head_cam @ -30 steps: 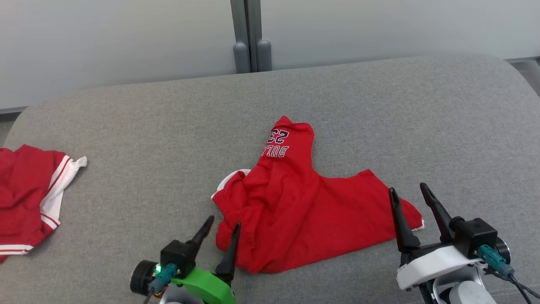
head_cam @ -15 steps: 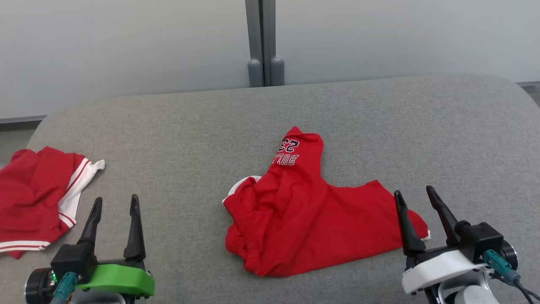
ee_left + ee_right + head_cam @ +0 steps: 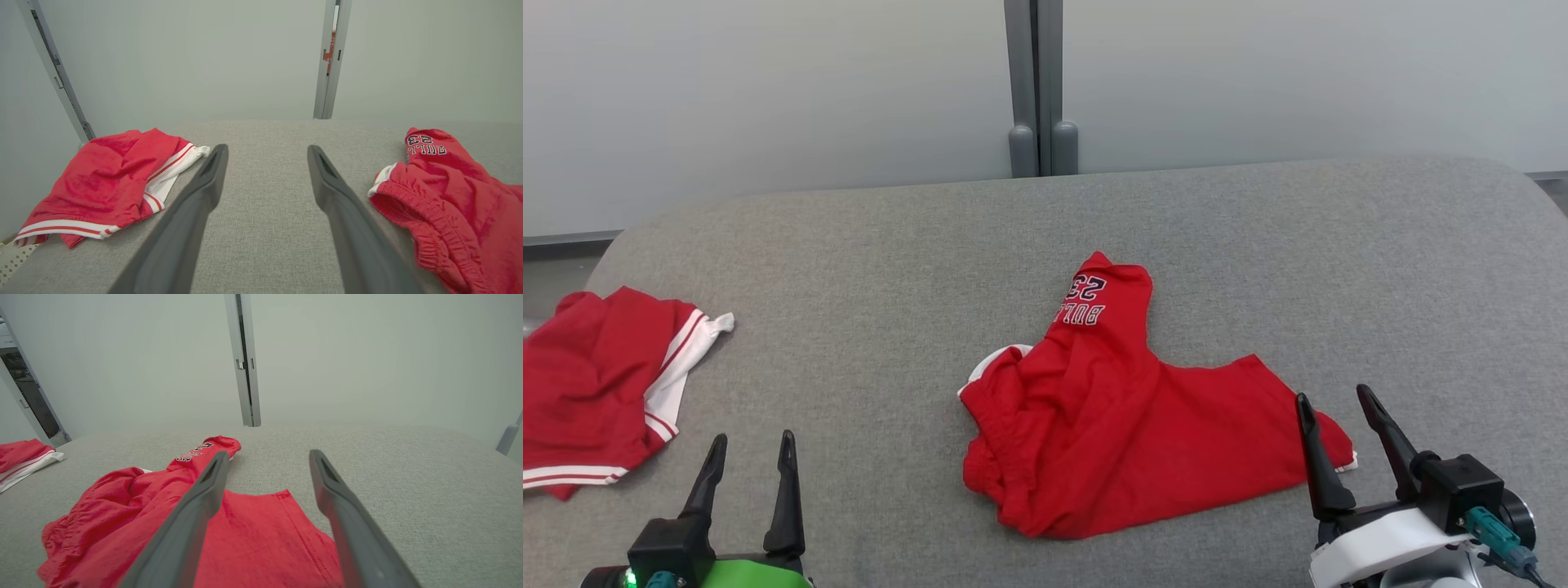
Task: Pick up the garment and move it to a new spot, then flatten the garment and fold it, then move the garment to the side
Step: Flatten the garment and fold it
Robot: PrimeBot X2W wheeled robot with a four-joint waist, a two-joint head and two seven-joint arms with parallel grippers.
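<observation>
A pair of red shorts (image 3: pixel 1119 408) with white trim and dark "BULLS 23" lettering lies crumpled near the middle of the grey cushioned surface (image 3: pixel 890 269); the shorts (image 3: pixel 449 196) appear at the right in the left wrist view, and the shorts (image 3: pixel 171 522) lie under my right fingers in the right wrist view. My left gripper (image 3: pixel 750 445) stands open at the lower left, well apart from the shorts, holding nothing. My right gripper (image 3: pixel 1335 400) stands open over the shorts' right leg hem, holding nothing.
A second red garment (image 3: pixel 596 384) with white stripes lies at the surface's left edge, also the striped garment (image 3: pixel 106 183) in the left wrist view. A pale wall with a grey post (image 3: pixel 1037 82) stands behind the surface's far edge.
My left gripper pulled away from the shorts' left edge to the lower left and rose a little. The head camera shifted, so the whole scene slid right and down. The right gripper stayed at about the same height.
</observation>
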